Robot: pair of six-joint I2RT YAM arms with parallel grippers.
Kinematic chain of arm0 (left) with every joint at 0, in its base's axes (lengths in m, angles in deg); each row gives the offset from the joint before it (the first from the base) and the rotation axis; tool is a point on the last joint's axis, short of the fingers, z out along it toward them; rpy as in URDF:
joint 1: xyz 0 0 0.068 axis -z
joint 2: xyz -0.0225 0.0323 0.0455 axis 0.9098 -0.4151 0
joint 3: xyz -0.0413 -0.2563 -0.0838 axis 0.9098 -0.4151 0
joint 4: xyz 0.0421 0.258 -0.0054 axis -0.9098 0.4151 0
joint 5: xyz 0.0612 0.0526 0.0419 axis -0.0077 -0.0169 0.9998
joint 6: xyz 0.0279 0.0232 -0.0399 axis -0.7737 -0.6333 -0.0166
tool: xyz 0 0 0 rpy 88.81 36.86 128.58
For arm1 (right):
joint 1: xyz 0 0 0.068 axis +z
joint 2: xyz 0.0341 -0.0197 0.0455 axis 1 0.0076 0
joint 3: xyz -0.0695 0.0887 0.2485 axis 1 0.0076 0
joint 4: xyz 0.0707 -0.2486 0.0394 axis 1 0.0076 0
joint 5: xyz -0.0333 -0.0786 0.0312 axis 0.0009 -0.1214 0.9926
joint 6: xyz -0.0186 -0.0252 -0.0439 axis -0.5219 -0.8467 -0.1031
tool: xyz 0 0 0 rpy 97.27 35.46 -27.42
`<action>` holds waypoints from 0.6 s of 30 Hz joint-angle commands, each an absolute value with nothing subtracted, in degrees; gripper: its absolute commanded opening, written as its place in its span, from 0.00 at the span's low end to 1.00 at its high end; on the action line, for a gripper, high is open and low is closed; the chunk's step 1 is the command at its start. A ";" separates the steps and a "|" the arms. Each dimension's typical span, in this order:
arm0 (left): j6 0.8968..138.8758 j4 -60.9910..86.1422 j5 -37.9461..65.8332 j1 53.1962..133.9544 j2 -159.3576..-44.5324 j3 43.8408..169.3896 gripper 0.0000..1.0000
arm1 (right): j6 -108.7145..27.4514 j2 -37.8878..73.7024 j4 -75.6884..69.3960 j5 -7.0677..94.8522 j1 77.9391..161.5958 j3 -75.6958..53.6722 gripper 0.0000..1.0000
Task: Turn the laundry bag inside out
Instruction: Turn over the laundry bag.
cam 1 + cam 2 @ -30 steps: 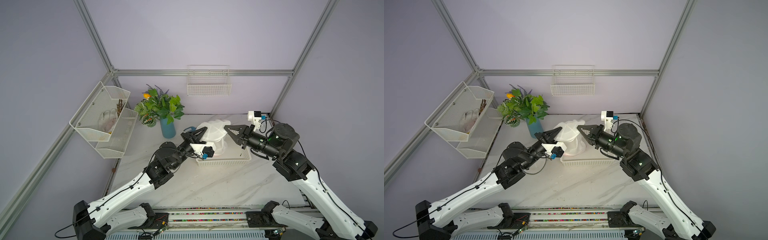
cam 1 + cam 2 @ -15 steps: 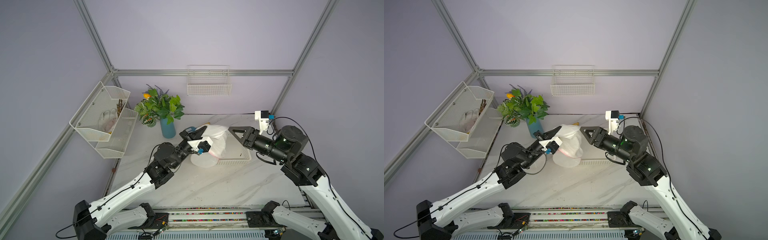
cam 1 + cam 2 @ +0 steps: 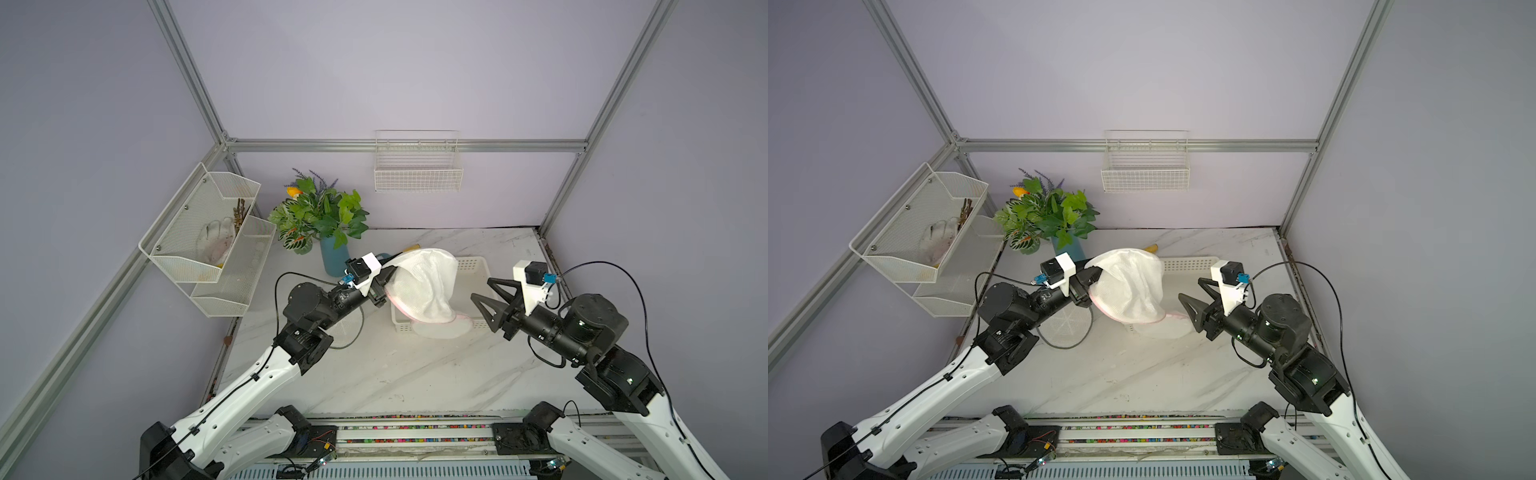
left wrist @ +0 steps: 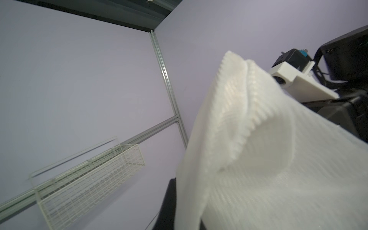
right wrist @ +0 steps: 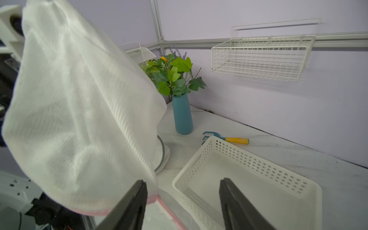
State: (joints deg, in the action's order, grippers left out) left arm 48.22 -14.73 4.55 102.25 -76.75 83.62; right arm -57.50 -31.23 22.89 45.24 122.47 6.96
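Observation:
The laundry bag (image 3: 424, 286) (image 3: 1129, 286) is white mesh with a pink-trimmed edge. It hangs in the air over the near left corner of a white perforated basket (image 3: 469, 262) (image 3: 1187, 264). Its lower part hangs clear of the table. My left gripper (image 3: 388, 274) (image 3: 1096, 274) is shut on the bag's upper left edge, and the mesh (image 4: 258, 159) covers the fingertips. One dark finger (image 4: 169, 203) shows beside the cloth. My right gripper (image 3: 482, 289) (image 3: 1190, 288) (image 5: 182, 181) stands open and empty just right of the bag (image 5: 79, 109).
A blue vase with a green plant (image 3: 334, 257) stands behind the left arm. A yellow-handled hand rake (image 5: 237, 140) lies behind the basket (image 5: 258, 159). A round mesh pouch (image 3: 1065, 328) lies under the left wrist. A wire basket (image 3: 417, 170) hangs on the back wall, and mesh shelves (image 3: 208, 232) on the left wall.
My right gripper let go of the bag, opened and drew back to the right. My left gripper closed on the bag.

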 commanded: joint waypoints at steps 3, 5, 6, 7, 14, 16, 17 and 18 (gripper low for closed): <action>66.44 -28.79 -5.29 101.95 -80.01 81.96 0.00 | -68.90 -31.27 15.89 58.60 122.39 7.65 0.61; 68.66 -31.52 -6.67 101.95 -81.49 81.76 0.00 | -69.99 -30.65 15.55 61.10 122.35 7.52 0.59; 69.36 -32.51 -7.40 101.95 -82.10 81.83 0.00 | -70.79 -30.41 15.78 61.82 122.39 7.33 0.59; 69.97 -33.25 -7.88 101.95 -82.68 81.91 0.00 | -71.86 -30.31 16.35 61.95 122.38 7.06 0.58; 71.82 -37.54 -10.11 101.95 -84.74 81.98 0.00 | -75.09 -34.73 18.66 51.86 122.36 7.30 0.53; 72.15 -38.61 -10.63 101.95 -85.07 81.69 0.00 | -73.36 -38.01 16.18 50.06 122.37 9.38 0.53; 72.54 -39.15 -10.65 101.95 -85.17 81.59 0.00 | -72.41 -38.98 15.67 50.13 122.40 9.89 0.53; 72.95 -39.67 -11.02 101.95 -85.39 81.46 0.00 | -71.56 -39.60 15.70 50.46 122.38 10.33 0.52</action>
State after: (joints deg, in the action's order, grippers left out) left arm 70.27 -34.27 -9.53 102.23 -85.19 81.34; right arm -73.24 -36.91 18.27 53.17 122.41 9.32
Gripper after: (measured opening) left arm 0.053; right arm 0.523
